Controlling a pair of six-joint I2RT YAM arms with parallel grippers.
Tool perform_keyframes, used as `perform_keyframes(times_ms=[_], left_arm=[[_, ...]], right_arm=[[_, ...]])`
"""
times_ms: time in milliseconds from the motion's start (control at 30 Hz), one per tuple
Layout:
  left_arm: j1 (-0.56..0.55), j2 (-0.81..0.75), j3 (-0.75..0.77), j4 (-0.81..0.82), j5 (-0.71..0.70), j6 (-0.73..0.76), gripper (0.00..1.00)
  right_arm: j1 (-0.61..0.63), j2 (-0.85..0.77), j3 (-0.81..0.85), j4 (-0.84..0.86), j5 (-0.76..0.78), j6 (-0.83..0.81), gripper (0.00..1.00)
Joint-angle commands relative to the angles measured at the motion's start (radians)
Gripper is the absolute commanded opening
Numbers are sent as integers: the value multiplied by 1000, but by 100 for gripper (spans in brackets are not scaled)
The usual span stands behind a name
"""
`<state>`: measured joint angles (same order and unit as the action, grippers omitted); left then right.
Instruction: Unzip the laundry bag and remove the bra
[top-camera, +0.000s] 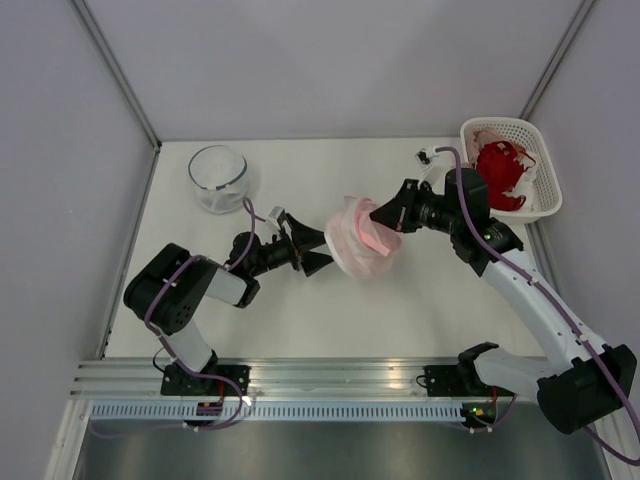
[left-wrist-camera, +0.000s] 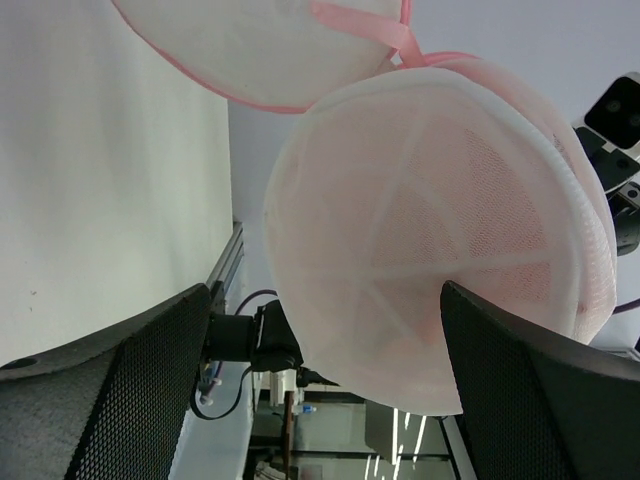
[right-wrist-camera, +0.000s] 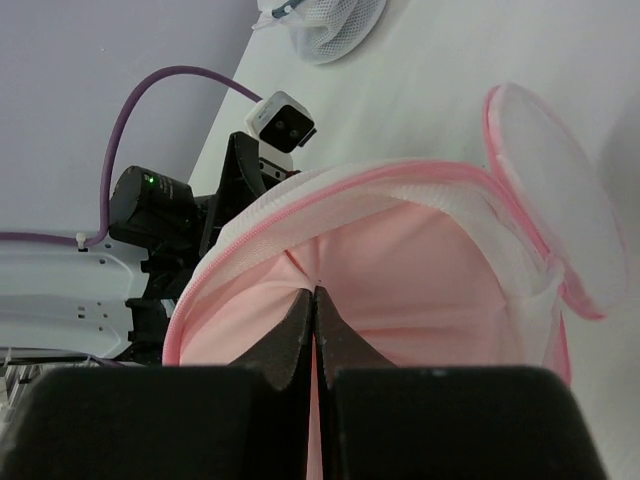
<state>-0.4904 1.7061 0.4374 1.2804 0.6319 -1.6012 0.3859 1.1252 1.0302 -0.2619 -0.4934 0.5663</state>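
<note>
The laundry bag (top-camera: 352, 262), a white mesh pod with a pink rim, is held up unzipped above mid-table with its mouth facing right and its lid flap (right-wrist-camera: 555, 215) folded back. The pale pink bra (top-camera: 372, 240) fills the pod's inside (right-wrist-camera: 420, 290). My right gripper (top-camera: 378, 214) reaches into the mouth and is shut on a fold of the bra (right-wrist-camera: 315, 295). My left gripper (top-camera: 318, 250) is open against the pod's left side. In the left wrist view the mesh dome (left-wrist-camera: 430, 230) bulges between its spread fingers (left-wrist-camera: 325, 370).
A white mesh bag (top-camera: 218, 178) stands at the back left. A white lattice basket (top-camera: 540, 200) holding a red garment (top-camera: 500, 165) stands at the back right corner. Grey walls close the table's back and sides.
</note>
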Motion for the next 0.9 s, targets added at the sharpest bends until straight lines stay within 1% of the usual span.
perform_keyframes(times_ms=[0, 200, 433, 667, 867], left_arm=[[-5, -16, 4, 379, 17, 76, 100], [-5, -101, 0, 376, 17, 165, 100], [-10, -132, 35, 375, 61, 191, 100], [-19, -112, 61, 376, 83, 205, 99], [-59, -73, 112, 376, 71, 210, 99]], right_arm=[[-28, -11, 59, 3, -80, -17, 1], [-87, -33, 105, -59, -112, -65, 0], [-108, -47, 134, -74, -129, -77, 1], [-116, -51, 133, -45, -169, -65, 0], [-116, -39, 122, -10, -189, -39, 0]])
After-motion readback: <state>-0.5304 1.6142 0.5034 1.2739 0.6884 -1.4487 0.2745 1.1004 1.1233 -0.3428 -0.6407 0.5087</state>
